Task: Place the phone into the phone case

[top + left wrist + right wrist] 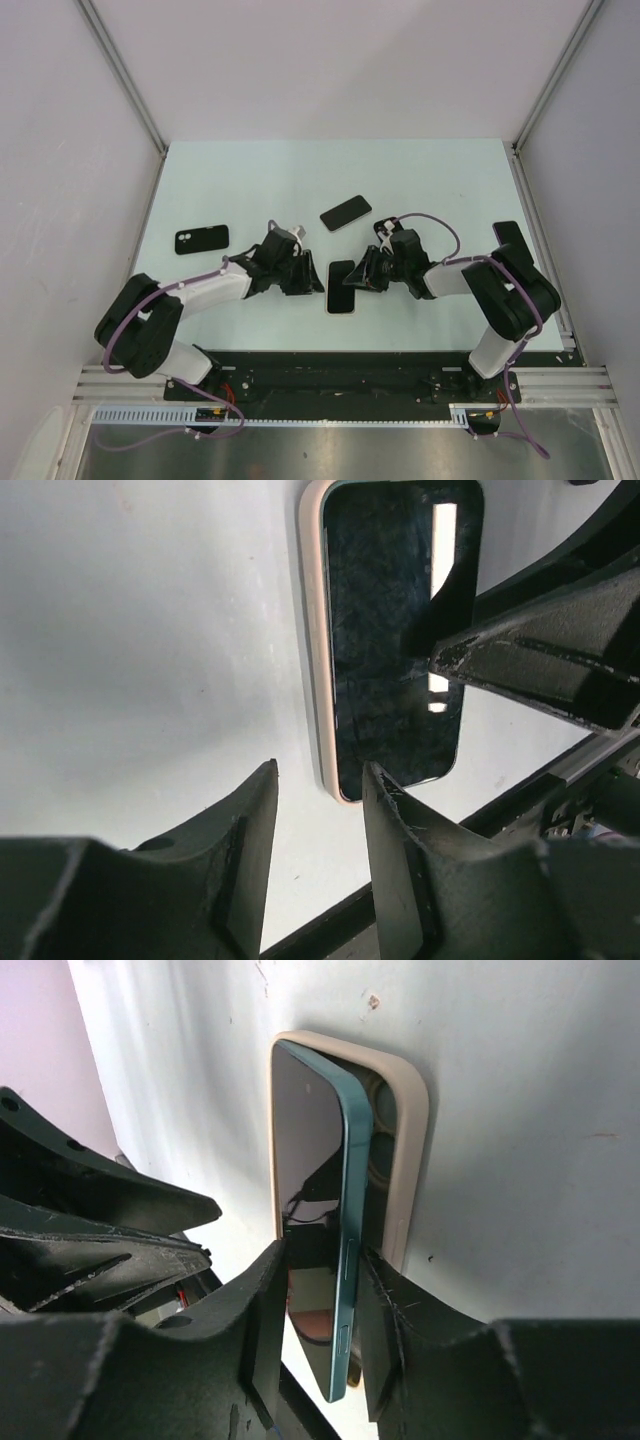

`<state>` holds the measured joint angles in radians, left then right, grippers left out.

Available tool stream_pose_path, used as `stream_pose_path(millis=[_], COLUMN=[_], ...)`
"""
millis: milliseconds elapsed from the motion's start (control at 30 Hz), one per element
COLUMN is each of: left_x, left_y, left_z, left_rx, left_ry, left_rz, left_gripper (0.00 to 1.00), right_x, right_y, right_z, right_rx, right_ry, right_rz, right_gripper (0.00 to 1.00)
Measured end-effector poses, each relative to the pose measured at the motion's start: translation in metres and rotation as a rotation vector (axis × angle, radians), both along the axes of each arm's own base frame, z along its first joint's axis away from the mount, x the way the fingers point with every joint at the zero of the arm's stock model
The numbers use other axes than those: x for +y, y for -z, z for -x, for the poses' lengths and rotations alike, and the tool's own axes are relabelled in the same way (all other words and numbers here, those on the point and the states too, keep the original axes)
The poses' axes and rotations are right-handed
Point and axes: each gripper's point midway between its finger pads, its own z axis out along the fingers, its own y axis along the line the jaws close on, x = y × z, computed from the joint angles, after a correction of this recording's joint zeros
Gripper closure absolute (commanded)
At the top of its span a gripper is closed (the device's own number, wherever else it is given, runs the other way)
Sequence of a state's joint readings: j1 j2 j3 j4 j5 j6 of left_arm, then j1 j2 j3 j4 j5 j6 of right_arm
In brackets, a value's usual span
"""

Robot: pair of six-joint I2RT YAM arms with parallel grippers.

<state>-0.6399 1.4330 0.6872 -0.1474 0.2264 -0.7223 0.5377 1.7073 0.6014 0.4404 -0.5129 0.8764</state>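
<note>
- Left end effector (320,780): jaws parted with nothing between them, positioned just beside the near end of the phone case (312,630) on the surface (150,680).
- Phone (310,1160): partly seated. One long edge sits inside the phone case; the other is tilted up above the rim.
- Right end effector (322,1260): jaws flank the phone's near end. Whether they press it cannot be told.
- Risk: the raised edge may spring out if released. An off-centre downward push could slide the unclamped phone case.

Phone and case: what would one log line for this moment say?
phone: tilted, one edge in case | left fingers: open, empty | right fingers: flanking phone
</note>
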Motion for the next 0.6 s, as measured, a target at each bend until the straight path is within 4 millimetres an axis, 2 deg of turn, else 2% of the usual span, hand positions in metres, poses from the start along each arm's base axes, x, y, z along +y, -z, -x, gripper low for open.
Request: stream_pose_path(millis=[167,333,600], left_x=[-0.007,-0.011,-0.019], left_y=[-0.002,0.004,0.004], left_z=[-0.006,-0.01,-0.02], left_rx=[-0.003,0.014,0.007], left_ry=[0.011,0.017,0.02], left_rz=[0.007,-0.001,0.009], left_gripper=[0.54,0.53,0.53], right_x=[-0.004,-0.012,-0.022], right_y=[-0.008,-0.017,-0.017], right_z=[0.002,0.001,0.001], right_rx=[-0.019,-0.037,-0.047], right_ry=[-0.008,0.0,0.012], right_rz=[0.014,0.029,0.071], right_gripper=[0.54,0.53,0.53])
